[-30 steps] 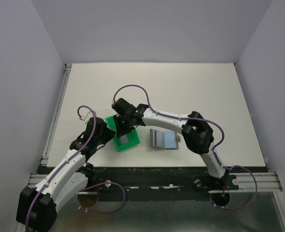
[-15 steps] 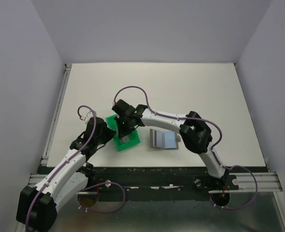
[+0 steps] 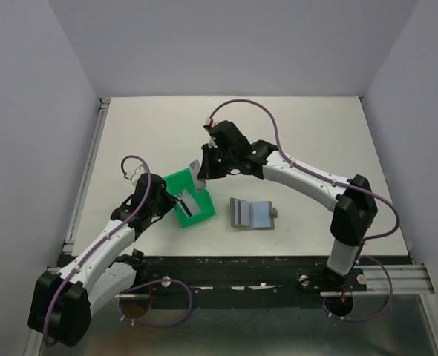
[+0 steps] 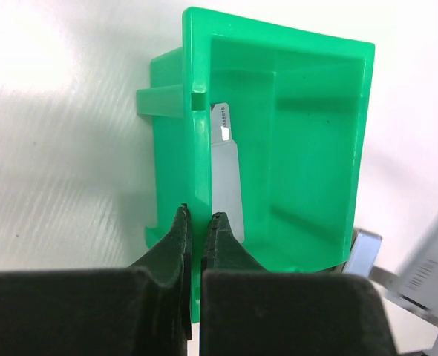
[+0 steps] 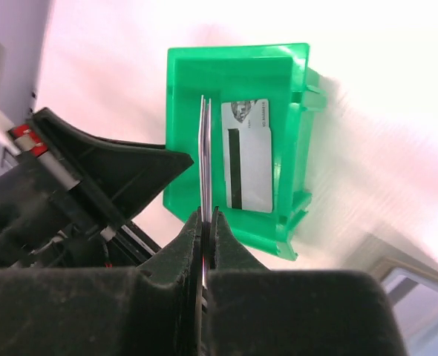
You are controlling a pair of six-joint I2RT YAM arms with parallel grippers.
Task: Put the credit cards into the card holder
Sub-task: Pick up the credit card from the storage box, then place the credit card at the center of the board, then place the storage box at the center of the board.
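Note:
A green bin (image 3: 191, 202) stands left of the open card holder (image 3: 252, 213), whose blue-grey inside faces up. My left gripper (image 3: 172, 202) is shut on the bin's left wall (image 4: 195, 170); its fingertips (image 4: 197, 216) pinch the rim. My right gripper (image 3: 206, 167) is above the bin's far side, shut on a credit card (image 5: 205, 148) seen edge-on; it may be two cards pressed together. Another credit card (image 5: 249, 156) with a dark stripe lies inside the bin and also shows in the left wrist view (image 4: 226, 174).
The left arm's black body (image 5: 93, 178) sits close beside the bin. A metal rail (image 3: 85, 170) runs along the table's left edge. The card holder's corner (image 4: 364, 252) shows just beyond the bin.
My right gripper has risen out of the bin and moved up and to the right, carrying a credit card. The right arm has stretched out. My left gripper still holds the bin wall.

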